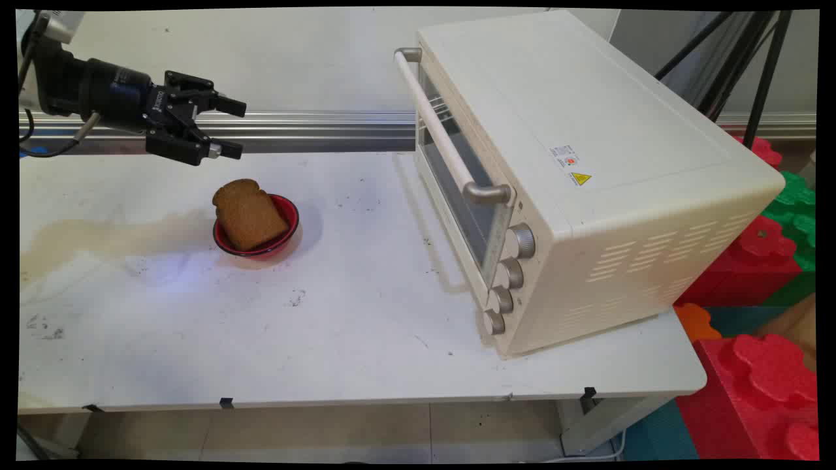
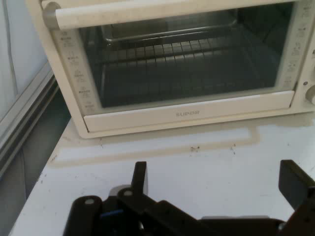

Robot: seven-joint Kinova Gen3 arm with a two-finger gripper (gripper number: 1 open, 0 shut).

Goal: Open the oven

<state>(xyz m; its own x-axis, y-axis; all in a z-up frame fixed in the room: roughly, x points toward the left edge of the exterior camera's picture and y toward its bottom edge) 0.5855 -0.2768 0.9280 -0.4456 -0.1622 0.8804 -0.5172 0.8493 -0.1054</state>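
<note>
The hand [image 1: 235, 128] hangs released and empty above the bench [image 1: 339, 326], its fingers spread, facing the closed toaster oven [image 1: 575, 170] at 3 o'clock; bread [image 1: 248, 212] rests in a red bowl [image 1: 287, 219] just below it.

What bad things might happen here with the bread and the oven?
1. The slice of bread sticks out over the rim of the small red bowl, so a nudge might tip it onto the table.
2. The toaster oven has its door shut, and the open gripper hangs in the air pointing at it; pushing forward might bump the glass door or the handle.
</note>
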